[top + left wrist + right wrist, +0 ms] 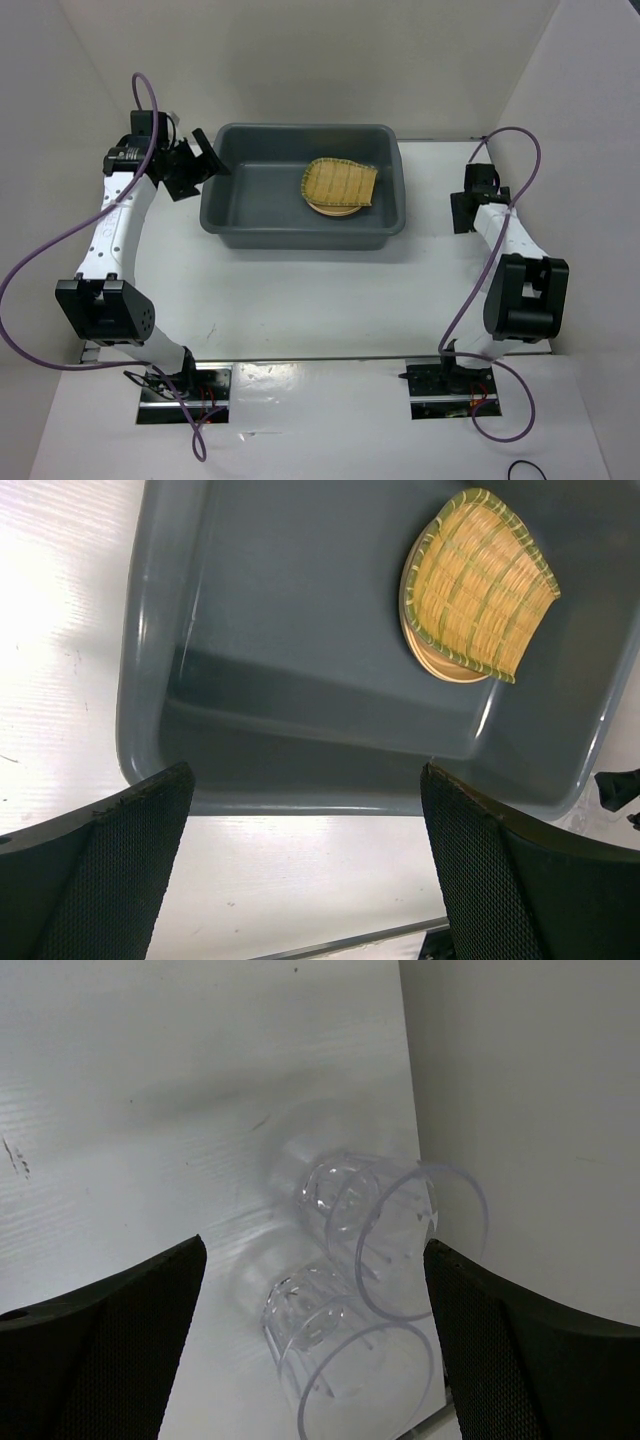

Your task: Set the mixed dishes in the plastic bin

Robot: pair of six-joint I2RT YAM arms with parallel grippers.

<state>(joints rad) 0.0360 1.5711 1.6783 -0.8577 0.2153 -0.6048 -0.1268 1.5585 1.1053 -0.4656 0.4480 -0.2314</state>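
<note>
White table (300, 300) bears plastic bin (300, 238) holding tray (341, 182) over plate (334, 211); left end effector (305, 772), right end effector (314, 1247) wide open, empty.

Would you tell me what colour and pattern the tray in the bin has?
The tray is woven yellow with a green rim; clearest in the left wrist view.

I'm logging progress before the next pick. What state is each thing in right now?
plastic bin: upright on the table, holding two dishes.
bamboo tray: in the bin, lying on the plate.
plate: in the bin, mostly covered by the tray.
farther clear cup: empty, on the table by the side wall.
nearer clear cup: empty, next to it, outside the bin.
left gripper: open, empty.
right gripper: open, empty, above the cups.
</note>
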